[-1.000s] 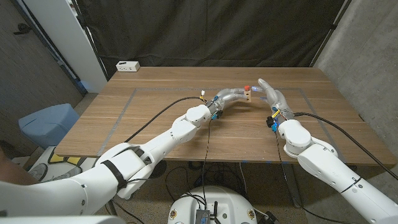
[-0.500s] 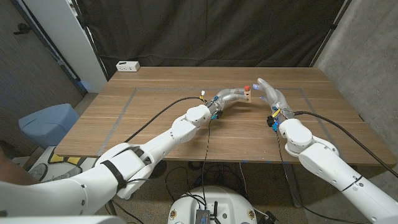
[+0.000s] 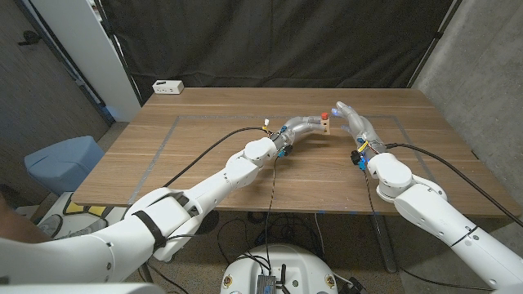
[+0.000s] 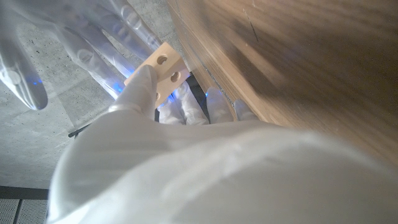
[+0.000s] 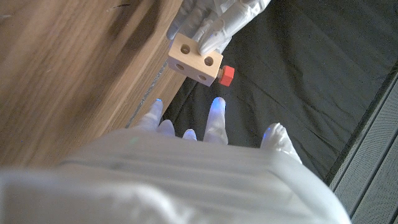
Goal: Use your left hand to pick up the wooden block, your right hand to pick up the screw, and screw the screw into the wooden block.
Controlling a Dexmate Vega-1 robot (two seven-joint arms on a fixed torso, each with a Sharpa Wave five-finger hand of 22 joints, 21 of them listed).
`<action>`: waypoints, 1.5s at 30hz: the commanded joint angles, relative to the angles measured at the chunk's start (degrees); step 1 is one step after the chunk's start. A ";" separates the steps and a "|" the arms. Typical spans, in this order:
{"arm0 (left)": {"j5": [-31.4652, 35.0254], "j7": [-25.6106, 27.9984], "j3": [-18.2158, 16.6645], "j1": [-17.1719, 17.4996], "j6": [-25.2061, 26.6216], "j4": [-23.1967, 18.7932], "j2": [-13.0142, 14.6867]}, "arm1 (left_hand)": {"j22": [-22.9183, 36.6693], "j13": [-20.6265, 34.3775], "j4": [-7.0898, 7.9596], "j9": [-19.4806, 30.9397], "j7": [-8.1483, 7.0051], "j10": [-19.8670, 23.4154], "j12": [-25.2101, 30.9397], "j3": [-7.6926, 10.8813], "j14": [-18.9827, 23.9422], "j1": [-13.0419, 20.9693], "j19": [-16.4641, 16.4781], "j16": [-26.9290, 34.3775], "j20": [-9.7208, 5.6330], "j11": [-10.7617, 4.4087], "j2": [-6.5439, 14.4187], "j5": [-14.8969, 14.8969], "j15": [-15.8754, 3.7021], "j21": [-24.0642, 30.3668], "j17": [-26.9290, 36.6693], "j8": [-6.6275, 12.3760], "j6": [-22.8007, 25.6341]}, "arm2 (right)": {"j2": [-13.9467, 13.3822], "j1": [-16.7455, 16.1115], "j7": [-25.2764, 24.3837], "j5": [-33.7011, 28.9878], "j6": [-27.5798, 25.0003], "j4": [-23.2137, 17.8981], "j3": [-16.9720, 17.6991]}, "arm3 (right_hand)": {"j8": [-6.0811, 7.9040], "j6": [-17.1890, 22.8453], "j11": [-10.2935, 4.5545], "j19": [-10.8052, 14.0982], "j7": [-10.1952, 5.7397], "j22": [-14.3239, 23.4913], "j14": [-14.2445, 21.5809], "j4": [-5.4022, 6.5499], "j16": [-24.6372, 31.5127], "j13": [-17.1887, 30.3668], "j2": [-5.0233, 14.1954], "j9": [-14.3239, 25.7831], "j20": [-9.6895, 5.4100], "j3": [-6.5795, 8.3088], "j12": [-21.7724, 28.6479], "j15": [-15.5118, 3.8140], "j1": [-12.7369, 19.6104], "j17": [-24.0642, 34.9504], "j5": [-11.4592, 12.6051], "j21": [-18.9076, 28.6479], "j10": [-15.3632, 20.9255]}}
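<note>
Holding: left hand [image 3: 304, 126] grips wooden block [image 5: 195, 60] off the table [image 3: 204, 155], holes exposed, apparently for access.
Screw: red screw [image 5: 226, 75] already seated at the block's far side.
Right hand: right hand [image 3: 358, 124] just beside the block, fingers spread, gripping nothing.
Surroundings: white box [image 3: 167, 86] well apart; nothing obstructs.

Left hand [image 3: 304, 126] grips; right hand [image 3: 357, 124] open alongside.
</note>
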 commanded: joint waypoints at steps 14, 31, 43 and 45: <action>0.01 -0.13 0.04 -0.52 -0.28 1.01 -0.47 | 0.34 0.20 4.82 0.34 4.16 0.27 0.21 4.85 0.20 -3.03 0.48 0.34 0.31 -0.06 3.79 0.43 0.17 0.12 0.09 0.39 4.71 | -1.38 1.89 3.34 2.05 -0.87 1.16 -0.78 | 0.82 -0.01 0.22 -1.69 0.52 0.30 -3.12 0.72 0.13 0.01 -0.06 0.13 0.76 -0.14 0.33 -0.16 -1.09 0.30 0.24 -0.02 -1.27; -0.06 0.04 -0.01 -0.41 -0.09 0.96 -0.50 | 0.34 0.17 4.84 0.34 4.17 0.27 0.19 4.85 0.20 -3.08 0.51 0.35 0.22 -0.03 3.77 0.39 0.22 0.13 0.10 0.44 4.85 | -1.39 2.10 3.01 2.31 -0.88 1.33 -1.09 | 1.70 2.18 -0.16 -1.31 1.53 0.30 -2.59 0.69 0.58 -0.02 0.04 0.13 0.86 0.00 0.96 -0.23 -1.20 0.23 0.36 0.45 -0.17; -0.24 -0.19 -0.07 -0.54 -0.48 1.75 -0.82 | 0.34 0.20 4.94 0.35 4.30 0.22 0.18 4.91 0.20 -3.18 0.52 0.35 0.28 -0.12 3.84 0.38 0.30 0.13 0.11 0.44 4.85 | -1.90 1.58 1.80 1.76 -1.90 -0.07 -0.93 | 2.30 4.26 -0.42 -0.98 1.93 0.30 -2.13 0.56 0.79 -0.04 0.20 0.11 0.76 0.21 1.31 -0.46 -1.06 0.13 0.44 0.65 0.95; -0.17 -0.18 -0.02 -0.54 -0.44 1.70 -0.76 | 0.34 0.21 4.97 0.35 4.30 0.14 0.16 4.94 0.21 -3.22 0.51 0.35 0.26 -0.02 3.86 0.39 0.34 0.13 0.11 0.39 4.73 | -1.97 1.51 1.70 1.72 -2.06 -0.25 -0.90 | 2.35 4.50 -0.44 -0.90 1.81 0.29 -2.02 0.53 0.83 -0.04 0.22 0.10 0.75 0.24 1.38 -0.44 -1.02 0.12 0.44 0.69 1.17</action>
